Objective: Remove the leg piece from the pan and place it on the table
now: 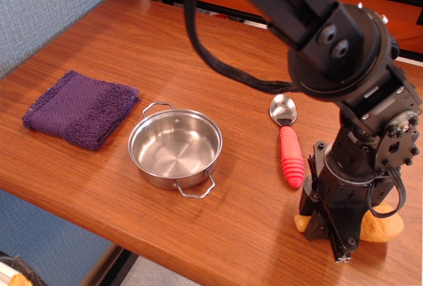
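The leg piece [382, 228], a golden-tan toy drumstick, lies low at the table's [198, 55] front right; its plump end shows right of the gripper and its bone tip pokes out to the left. My gripper [334, 233] points down and straddles the drumstick's middle, its black fingers closed on it. The fingers hide the drumstick's centre, so I cannot tell whether it touches the table. The shiny steel pan [134, 146] stands empty at centre left, well apart from the gripper.
A red-handled spoon [291, 160] lies just left of the gripper, bowl pointing away. A folded purple cloth [82, 107] lies left of the pan. The table's front edge runs below the pan at the lower left. The black arm and cable reach in from the top.
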